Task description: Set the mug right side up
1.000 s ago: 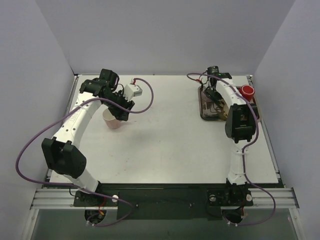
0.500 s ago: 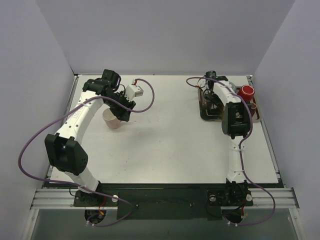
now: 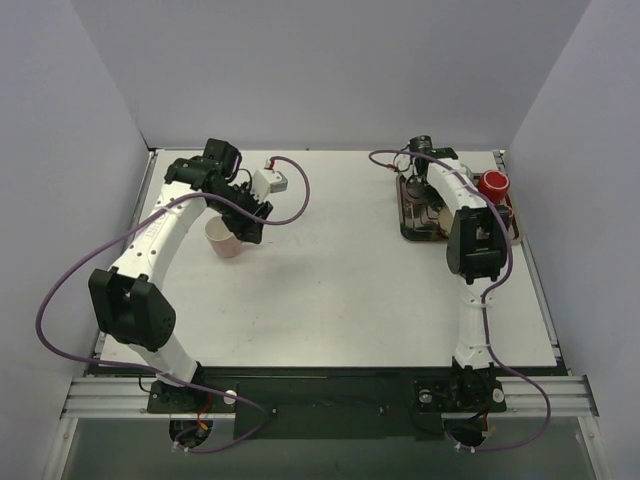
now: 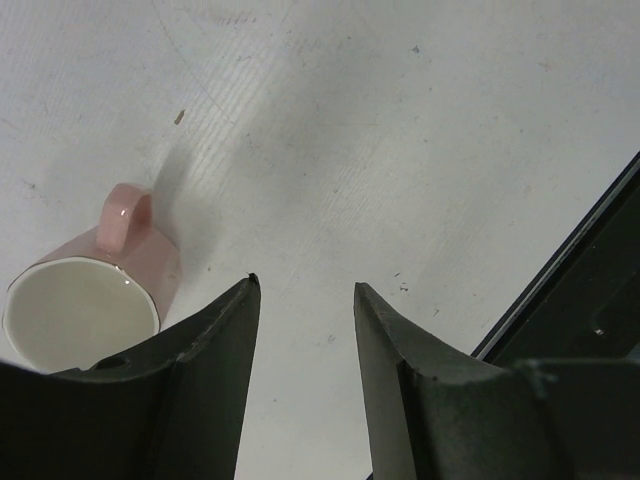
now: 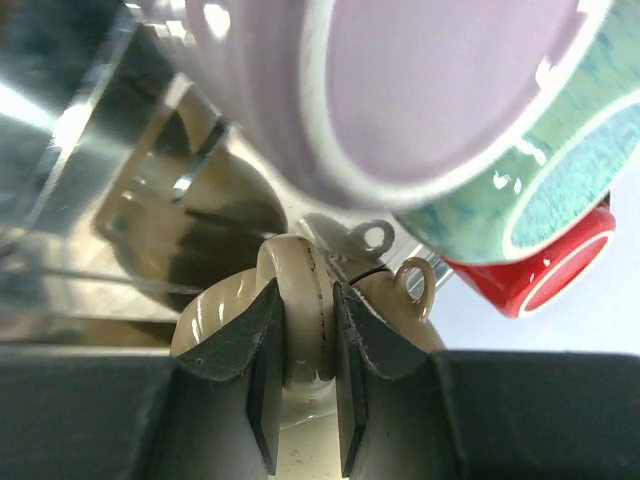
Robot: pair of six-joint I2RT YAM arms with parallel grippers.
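Beige mug (image 5: pixel 210 320): ribbed body, loop handle, standing in the dark tray (image 3: pixel 405 215) beneath a lavender mug (image 5: pixel 430 90), with a teal mug (image 5: pixel 480 215) and a red mug (image 5: pixel 545 275) beside it. Right gripper (image 5: pixel 305 300): both fingers pressed against the beige mug's handle. Pink mug (image 4: pixel 140 255): upright, cream inside, well left of the tray. Left gripper (image 4: pixel 304 290): jaws parted, holding nothing, the pink mug just outside one finger.

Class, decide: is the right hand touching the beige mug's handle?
Touching. The right wrist view shows the right hand with both fingers pressed against opposite sides of the beige handle, no gap.
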